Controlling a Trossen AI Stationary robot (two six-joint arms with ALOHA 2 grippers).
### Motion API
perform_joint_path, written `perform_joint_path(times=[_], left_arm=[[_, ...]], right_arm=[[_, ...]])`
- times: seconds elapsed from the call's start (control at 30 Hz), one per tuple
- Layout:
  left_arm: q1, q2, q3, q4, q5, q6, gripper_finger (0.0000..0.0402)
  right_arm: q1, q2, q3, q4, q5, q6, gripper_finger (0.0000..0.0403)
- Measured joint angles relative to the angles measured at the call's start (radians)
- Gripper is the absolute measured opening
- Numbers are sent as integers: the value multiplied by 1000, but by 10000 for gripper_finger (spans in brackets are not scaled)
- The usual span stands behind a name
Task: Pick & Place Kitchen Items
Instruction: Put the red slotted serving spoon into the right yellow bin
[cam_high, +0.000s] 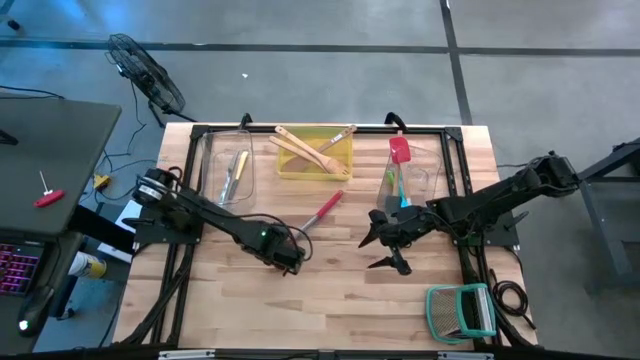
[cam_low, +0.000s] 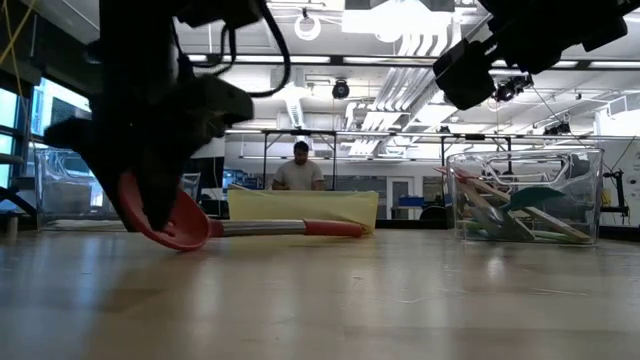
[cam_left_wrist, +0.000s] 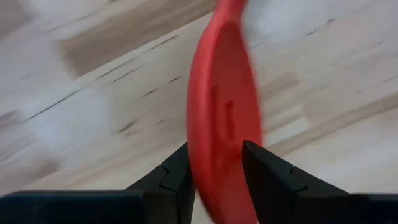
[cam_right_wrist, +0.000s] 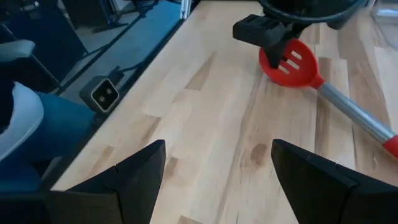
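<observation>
Left end effector (cam_high: 290, 262) just left of the desk's (cam_high: 330, 300) centre straddles the red slotted spoon's (cam_right_wrist: 289, 62) head, ready to grip it; right end effector (cam_high: 385, 250) hangs released, waiting

On the light wooden table (cam_high: 330, 290), the red slotted spatula with a metal shaft (cam_high: 322, 211) lies near the middle. The yellow rectangular tray (cam_high: 340, 168) sits at the far edge, holding wooden spoons (cam_high: 312, 151). A clear bin (cam_high: 218, 178) stands left of the tray, another clear bin (cam_high: 425, 180) right. The teal-framed rack (cam_high: 460, 310) occupies the near right corner, seemingly overhanging.
</observation>
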Motion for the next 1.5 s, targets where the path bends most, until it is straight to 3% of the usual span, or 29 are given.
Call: perform_joint_path(times=[0.23, 0.47, 0.83, 1.0, 1.27, 1.5], left_arm=[[0, 29, 2, 28, -9, 5, 111], [-1, 39, 4, 28, -23, 51, 25], [-3, 44, 25, 3, -112, 105, 24], [5, 47, 120, -83, -244, 169, 24], [6, 44, 352, -377, -442, 214, 24], [14, 44, 536, -650, -562, 217, 24]], right_arm=[[6, 0, 0, -2, 4, 0, 286], [6, 0, 0, -3, 8, 0, 286], [6, 0, 0, -2, 2, 16, 286], [6, 0, 0, -2, -8, 16, 286], [8, 0, 0, 7, -164, 15, 286], [45, 0, 0, 7, -157, -12, 286]])
